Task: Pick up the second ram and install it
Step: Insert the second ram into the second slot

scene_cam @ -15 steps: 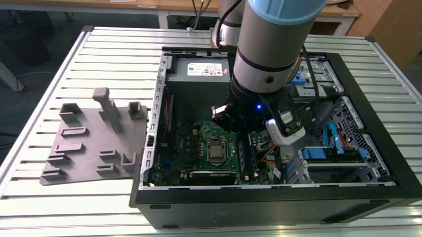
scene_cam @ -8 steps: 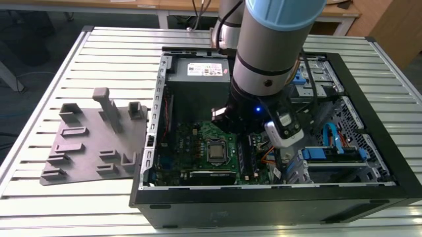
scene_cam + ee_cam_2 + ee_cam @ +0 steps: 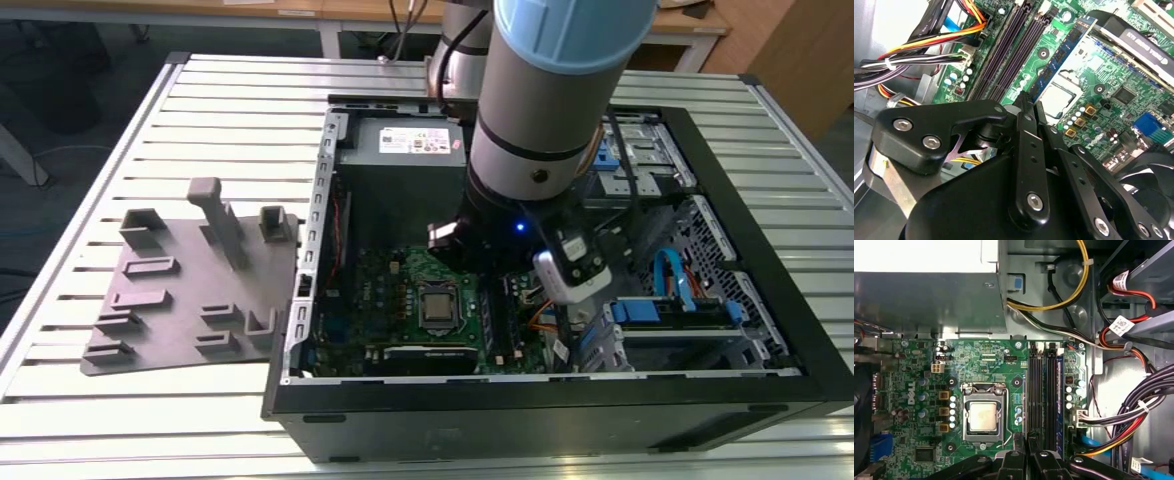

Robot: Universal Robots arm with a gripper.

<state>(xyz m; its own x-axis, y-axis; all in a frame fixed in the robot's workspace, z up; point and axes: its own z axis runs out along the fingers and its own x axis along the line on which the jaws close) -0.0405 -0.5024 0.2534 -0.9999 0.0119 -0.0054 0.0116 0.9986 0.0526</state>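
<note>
Second wrist view shows the gripper with its two black fingers pressed together on one end of the second ram. The claw is nearly closed, with only the thin strip between the pads. The strip is held on its edge and stands out from the fingertips over the green motherboard, between the dark memory slots and the processor. This upright hold probably keeps its long lower edge turned toward a slot. It seems to hang a little above the board, not yet seated, though whether it touches anything cannot be told. In the first wrist view the fingertips point down at the board just beside the slots and near the processor. In the exterior view the arm reaches down into the open computer case, while the grey tray lies outside the case, on the exterior view's left.
</note>
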